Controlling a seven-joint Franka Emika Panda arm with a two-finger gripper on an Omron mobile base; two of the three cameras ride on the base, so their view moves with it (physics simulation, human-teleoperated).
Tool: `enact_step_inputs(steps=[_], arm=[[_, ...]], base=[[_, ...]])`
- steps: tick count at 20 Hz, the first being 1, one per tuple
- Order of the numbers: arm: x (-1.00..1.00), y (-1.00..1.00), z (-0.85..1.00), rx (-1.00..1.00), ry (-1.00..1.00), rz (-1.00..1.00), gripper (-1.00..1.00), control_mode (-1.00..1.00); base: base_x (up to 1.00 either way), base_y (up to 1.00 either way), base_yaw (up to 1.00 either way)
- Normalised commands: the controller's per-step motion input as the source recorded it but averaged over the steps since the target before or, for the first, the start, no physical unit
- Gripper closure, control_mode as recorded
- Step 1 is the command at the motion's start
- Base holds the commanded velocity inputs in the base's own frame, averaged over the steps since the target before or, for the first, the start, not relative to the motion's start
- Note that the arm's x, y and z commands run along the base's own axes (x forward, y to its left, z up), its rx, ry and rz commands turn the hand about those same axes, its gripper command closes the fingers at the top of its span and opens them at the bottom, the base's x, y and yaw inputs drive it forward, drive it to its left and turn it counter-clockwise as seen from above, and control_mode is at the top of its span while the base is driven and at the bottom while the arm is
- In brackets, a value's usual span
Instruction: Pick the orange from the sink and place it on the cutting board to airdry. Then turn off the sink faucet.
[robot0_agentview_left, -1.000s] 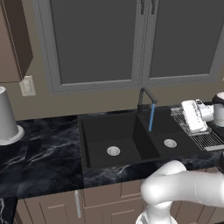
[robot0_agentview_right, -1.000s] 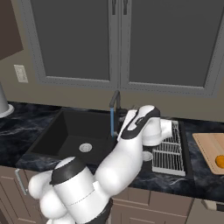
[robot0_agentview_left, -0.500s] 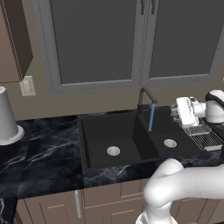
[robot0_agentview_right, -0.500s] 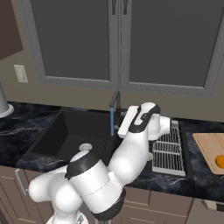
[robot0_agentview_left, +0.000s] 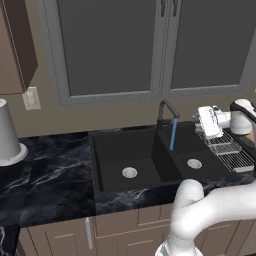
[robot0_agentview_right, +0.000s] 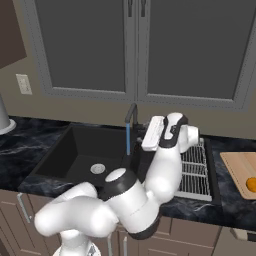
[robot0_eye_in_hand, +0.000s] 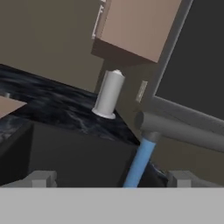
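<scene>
The orange lies on the cutting board, right of the dish rack. The gripper, empty with fingers apart, hovers by the sink faucet, whose blue stream falls into the sink. No readable writing shows.

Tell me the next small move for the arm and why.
Probably move the gripper on toward the faucet to shut it off: the orange already lies on the cutting board, blue water runs into the sink, and the fingers face the spout.
</scene>
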Motion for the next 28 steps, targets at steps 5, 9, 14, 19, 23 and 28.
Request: enact_step_inputs(steps=[5,9,14,19,23,28], arm=[[0.41,-0.02,-0.19,0.0,0.0,0.0,-1.0,-1.0],[0.38,0.0,-0.22,0.0,0.0,0.0,-1.0,-1.0],[0.41,-0.02,-0.22,0.0,0.01,0.0,-1.0,-1.0],[0.37,-0.09,-0.19,0.0,0.0,0.0,-1.0,-1.0],[0.43,-0.1,-0.09,0.0,0.0,0.0,-1.0,-1.0],[0.47,-0.06,-0.04,0.0,0.0,0.0,-1.0,-1.0]], base=[[0.0,0.0,0.0],[0.0,0.0,0.0],[0.0,0.0,0.0],[0.0,0.0,0.0],[0.0,0.0,0.0],[0.0,0.0,0.0]])
